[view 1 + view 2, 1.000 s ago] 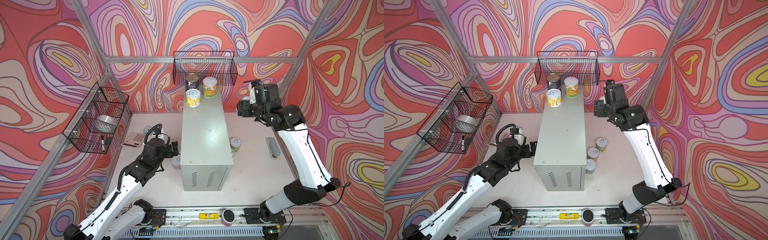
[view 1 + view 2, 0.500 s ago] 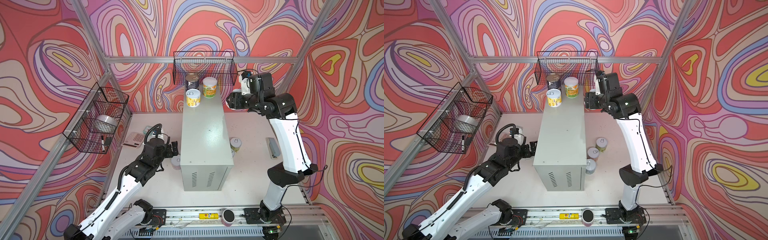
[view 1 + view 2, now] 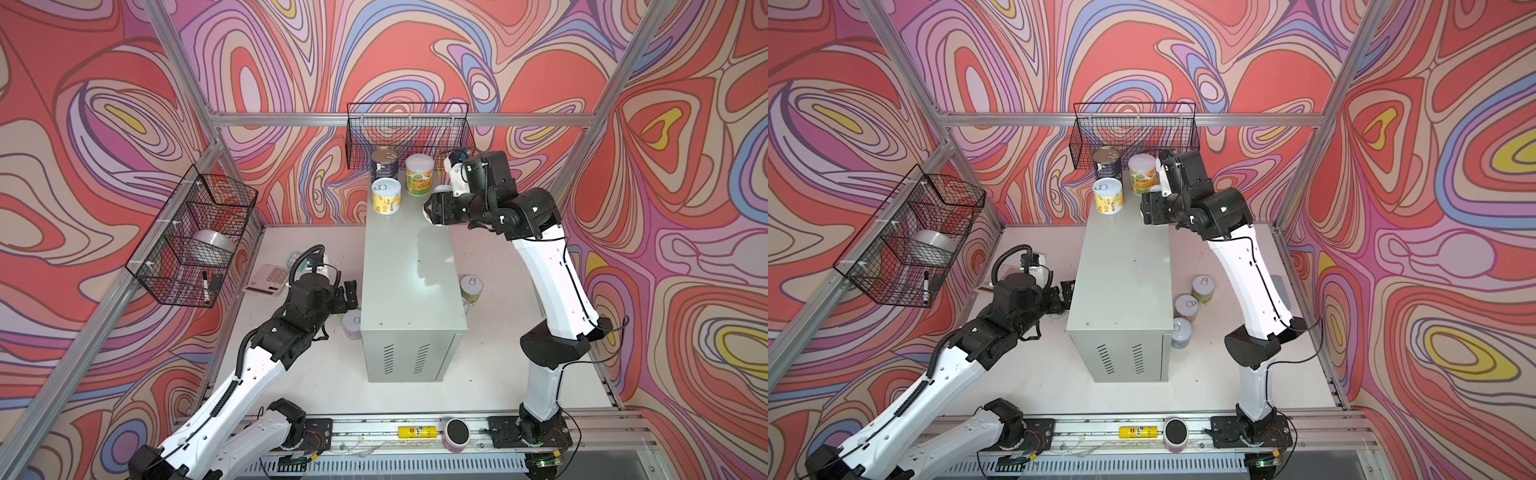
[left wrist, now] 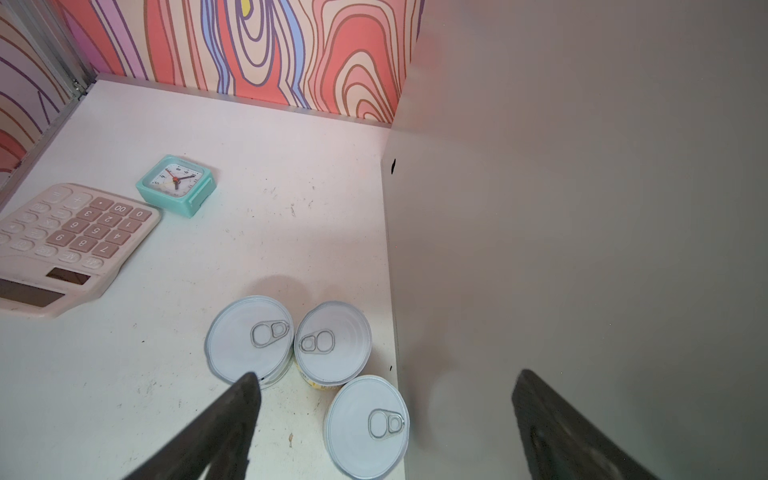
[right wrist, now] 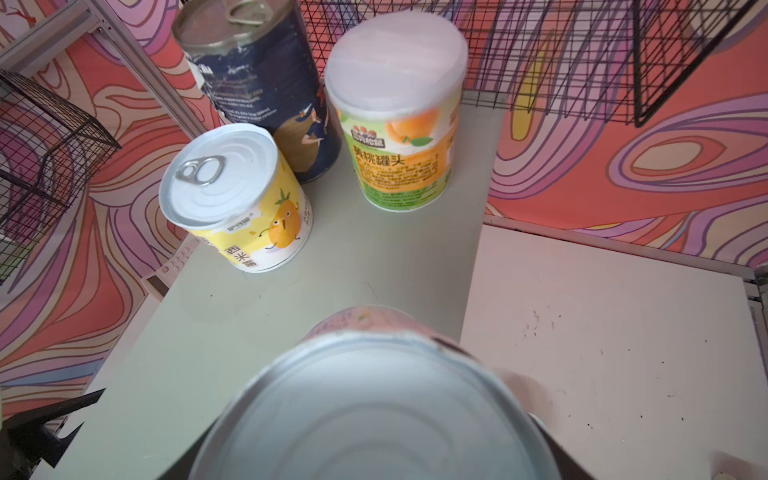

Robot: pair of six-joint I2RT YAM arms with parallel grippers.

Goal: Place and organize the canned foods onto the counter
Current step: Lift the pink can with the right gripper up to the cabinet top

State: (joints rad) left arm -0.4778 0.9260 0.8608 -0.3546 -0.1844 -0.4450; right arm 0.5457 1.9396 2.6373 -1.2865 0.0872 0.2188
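My right gripper (image 3: pixel 432 210) is clamped on a pink can (image 5: pixel 374 415) above the right edge of the counter (image 3: pixel 407 270), near its far end; I cannot tell whether the can touches the top. A dark-blue tin (image 3: pixel 384 164), a green can (image 3: pixel 420 179) and a yellow can (image 3: pixel 386 200) stand upright there. My left gripper (image 4: pixel 386 374) hangs wide and empty over three cans (image 4: pixel 332 340) on the table (image 4: pixel 208 145) beside the counter's left wall.
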